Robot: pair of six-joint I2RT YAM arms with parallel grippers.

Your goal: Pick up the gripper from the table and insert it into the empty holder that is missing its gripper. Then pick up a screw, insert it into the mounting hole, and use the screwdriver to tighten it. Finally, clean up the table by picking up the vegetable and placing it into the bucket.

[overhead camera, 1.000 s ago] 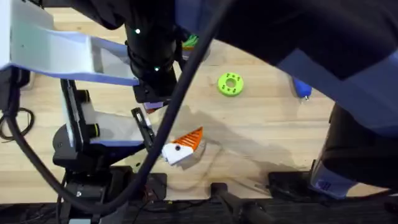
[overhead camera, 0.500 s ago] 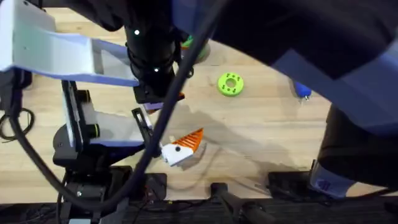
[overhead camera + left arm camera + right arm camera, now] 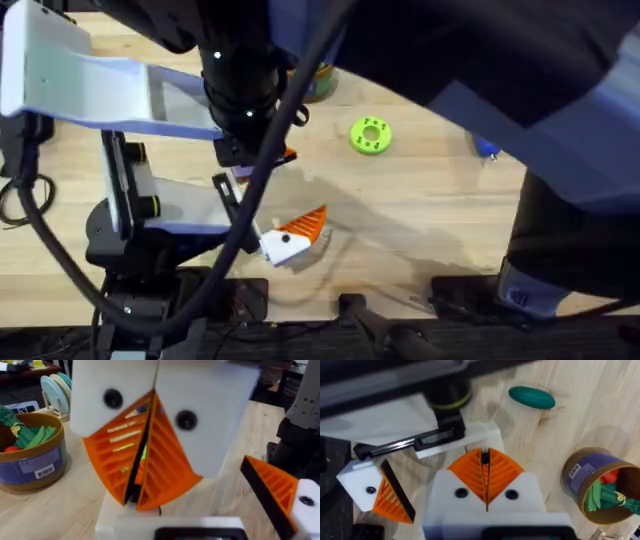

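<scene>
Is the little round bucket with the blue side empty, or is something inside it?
Not empty. The little round bucket with the blue side stands upright on the wooden table, holding green leafy vegetable pieces and something red.

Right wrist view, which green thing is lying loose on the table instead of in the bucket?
The dark green oval vegetable, alone on the bare wood. The lighter green pieces sit inside the bucket.

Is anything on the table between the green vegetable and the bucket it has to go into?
Nothing visible. In the right wrist view, only bare table lies between the vegetable and the bucket, and the bucket's top is open.
</scene>
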